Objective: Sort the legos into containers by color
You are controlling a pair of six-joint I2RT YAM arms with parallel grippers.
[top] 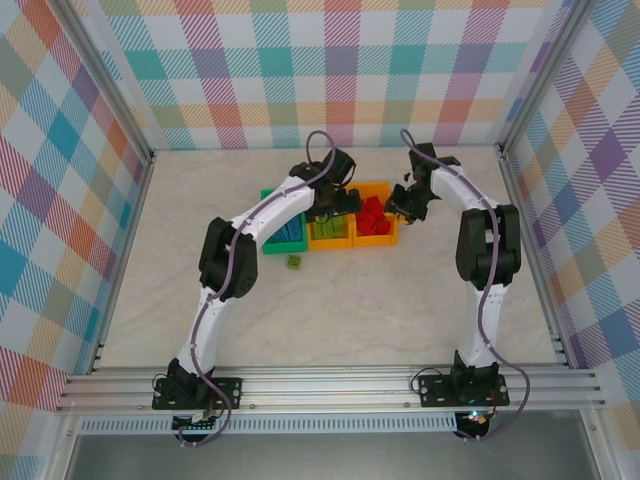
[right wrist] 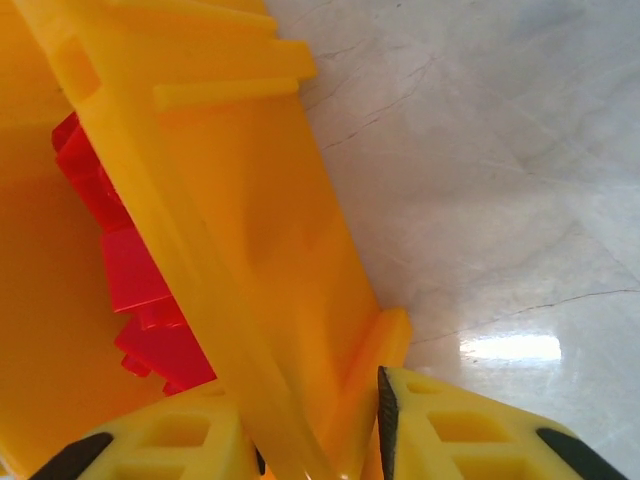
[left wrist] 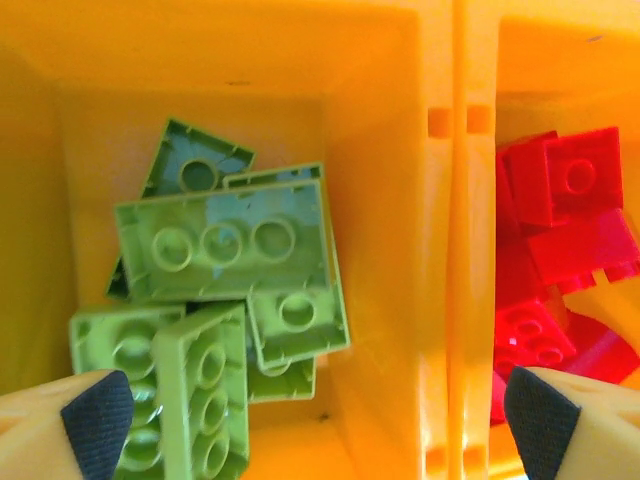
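Observation:
My left gripper (left wrist: 320, 425) (top: 328, 208) hangs open over the middle orange container (left wrist: 390, 120) (top: 330, 240), nothing between its fingers. Several lime green legos (left wrist: 225, 245) lie piled inside it. The right orange container (right wrist: 250, 200) (top: 378, 238) holds red legos (left wrist: 560, 200) (right wrist: 130, 270). My right gripper (right wrist: 315, 435) (top: 402, 203) is shut on that container's right wall, one finger inside and one outside. The green container (top: 270, 240) at the left holds blue legos (top: 292, 232). One lime green lego (top: 295, 261) lies on the table in front of the containers.
The three containers stand side by side, touching, at the middle back of the pale marble table (top: 350, 310). Checkered walls and metal frame rails (top: 330, 385) enclose the table at the back, left and right.

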